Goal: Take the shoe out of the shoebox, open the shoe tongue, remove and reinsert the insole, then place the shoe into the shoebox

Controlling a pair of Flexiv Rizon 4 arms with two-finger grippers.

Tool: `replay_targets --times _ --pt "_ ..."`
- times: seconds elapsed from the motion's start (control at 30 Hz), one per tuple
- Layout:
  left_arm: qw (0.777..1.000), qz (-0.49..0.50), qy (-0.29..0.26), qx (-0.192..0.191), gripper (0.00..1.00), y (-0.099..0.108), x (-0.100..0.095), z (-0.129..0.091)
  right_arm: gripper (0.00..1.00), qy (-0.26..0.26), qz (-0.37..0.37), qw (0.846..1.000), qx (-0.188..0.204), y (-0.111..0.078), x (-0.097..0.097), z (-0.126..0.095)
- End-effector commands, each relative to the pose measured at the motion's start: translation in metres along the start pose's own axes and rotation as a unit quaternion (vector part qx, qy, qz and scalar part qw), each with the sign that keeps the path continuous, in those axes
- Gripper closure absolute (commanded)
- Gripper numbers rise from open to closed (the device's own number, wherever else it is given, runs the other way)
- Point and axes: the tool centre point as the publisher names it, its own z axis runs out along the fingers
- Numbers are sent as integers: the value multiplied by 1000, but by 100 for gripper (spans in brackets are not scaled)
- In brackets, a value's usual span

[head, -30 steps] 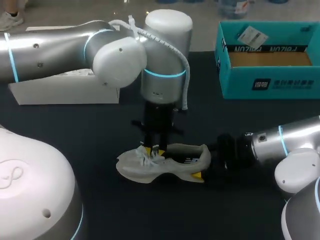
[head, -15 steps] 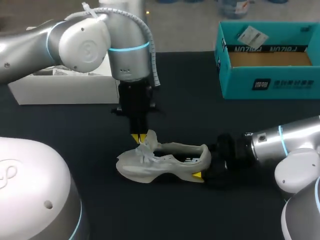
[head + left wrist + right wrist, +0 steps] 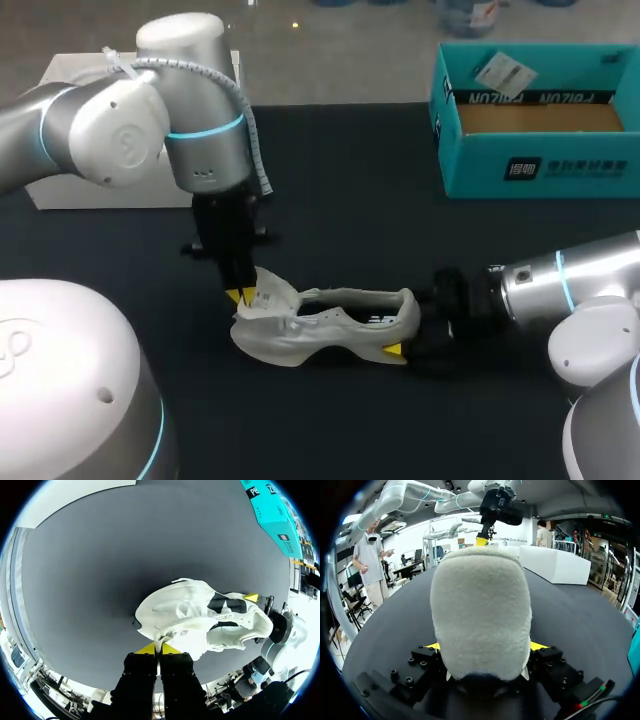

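A white shoe [image 3: 320, 325] stands upright on the black table, toe toward my left arm. My left gripper [image 3: 243, 294] stands over the toe end, shut on the white tongue [image 3: 268, 292], which is pulled up and toward the toe. In the left wrist view the left gripper [image 3: 158, 649] pinches that thin flap just ahead of its tips, with the shoe [image 3: 200, 615] beyond. My right gripper [image 3: 408, 328] is shut on the shoe's heel. The heel [image 3: 480, 620] fills the gap between the right gripper [image 3: 485, 647] fingers. The teal shoebox [image 3: 540, 165] stands open at the back right.
A white box [image 3: 60, 190] sits at the back left behind my left arm, seen as a white box [image 3: 555, 562] in the right wrist view. Bare black tabletop lies between the shoe and the shoebox [image 3: 270, 515].
My left gripper has shut on the tongue and swung left toward the toe, drawing the tongue forward. The right gripper and the heel have stayed put.
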Motion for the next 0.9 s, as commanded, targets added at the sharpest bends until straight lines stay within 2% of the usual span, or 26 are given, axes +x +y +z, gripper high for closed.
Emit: replay_targets --times 0.03,0.17,0.2,0.23,0.27,0.3,0.33,0.37,0.6,0.9 --pt "1000 -4 -2 -7 100 -9 -2 23 100 -1 1 1000 5 -1 0 2" --pt "1000 -7 -6 -8 100 -11 -1 32 100 -1 1 1000 5 -1 0 2" --pt "1000 -6 -9 -7 92 -11 0 33 100 -1 1 1000 5 -1 0 2" --pt "1000 -7 -12 -6 80 -12 0 35 100 -1 1 1000 5 -1 0 2" --pt "1000 -7 -14 -8 73 -12 1 36 100 -1 1 1000 5 -1 0 2" --pt "1000 -6 -14 -9 61 -12 2 36 100 -1 1 1000 5 -1 0 2" --pt "1000 -6 -15 -9 19 -11 3 35 100 -1 1 1000 5 -1 0 2" --pt "1000 -2 -12 -6 0 -10 5 32 100 -1 1 1000 5 -1 0 2" --pt "999 33 0 6 0 -2 14 8 100 -1 1 1000 5 -1 0 2" --pt "993 111 16 26 0 8 28 -44 100 -1 1 1000 5 -1 0 2"
